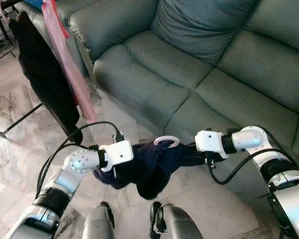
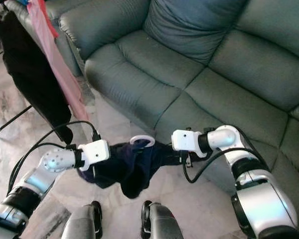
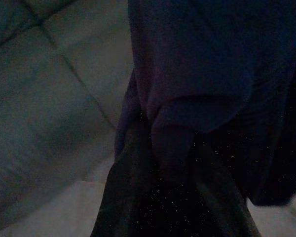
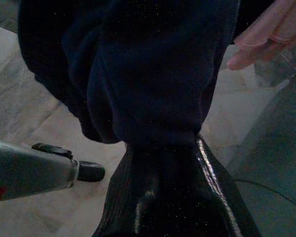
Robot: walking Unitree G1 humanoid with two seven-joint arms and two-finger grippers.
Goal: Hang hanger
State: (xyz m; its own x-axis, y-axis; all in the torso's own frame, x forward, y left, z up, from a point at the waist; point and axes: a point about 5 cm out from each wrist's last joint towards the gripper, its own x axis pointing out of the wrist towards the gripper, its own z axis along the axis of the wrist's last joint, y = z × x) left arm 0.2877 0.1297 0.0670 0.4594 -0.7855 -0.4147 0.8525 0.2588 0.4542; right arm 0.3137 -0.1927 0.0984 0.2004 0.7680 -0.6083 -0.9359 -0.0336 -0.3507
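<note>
A dark blue garment (image 1: 150,169) on a hanger hangs between my two arms, low over the floor in front of the sofa. The hanger's pale hook (image 1: 166,141) sticks up from the middle of the cloth. My left gripper (image 3: 170,136) is shut on one end of the garment, its black fingers buried in the folds. My right gripper (image 4: 163,143) is shut on the other end, with glossy fingers (image 4: 214,187) pinching bunched cloth. The hanger's shoulders are hidden under the fabric.
A dark green leather sofa (image 1: 189,74) spans the view ahead and to the right. At the far left stands a drying rack (image 1: 20,119) holding a black garment (image 1: 45,79) and a pink one (image 1: 65,55). Marble floor (image 1: 10,99) lies below, my legs (image 1: 99,221) at the bottom edge.
</note>
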